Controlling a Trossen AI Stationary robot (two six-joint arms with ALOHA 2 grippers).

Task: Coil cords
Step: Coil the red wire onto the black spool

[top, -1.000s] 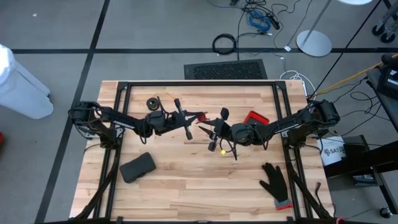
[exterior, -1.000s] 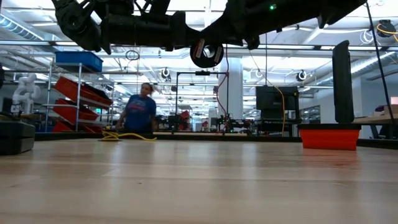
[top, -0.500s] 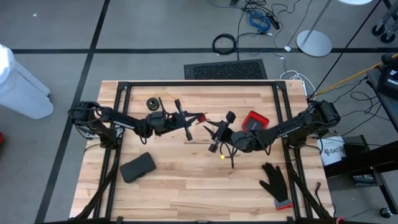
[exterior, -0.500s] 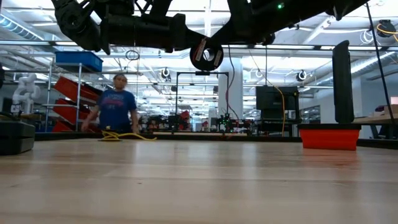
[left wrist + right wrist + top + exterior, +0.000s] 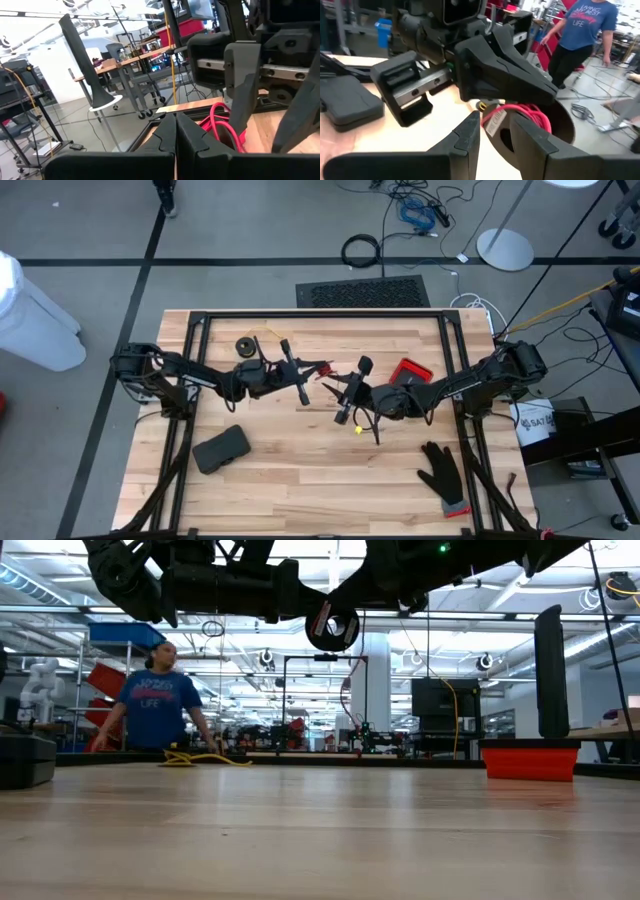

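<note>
Left claw (image 5: 492, 131) around red cord (image 5: 520, 116)

Bright even overhead light, soft shadows, glaring ceiling strips, blurred wrist-view foregrounds.

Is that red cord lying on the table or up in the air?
In the air: the thin red cord hangs between both hands above the wooden table.

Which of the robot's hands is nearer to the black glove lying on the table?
The right hand. It hangs above the table's middle, with the black glove toward the near right corner. The left hand is beside it, slightly farther from the glove.
</note>
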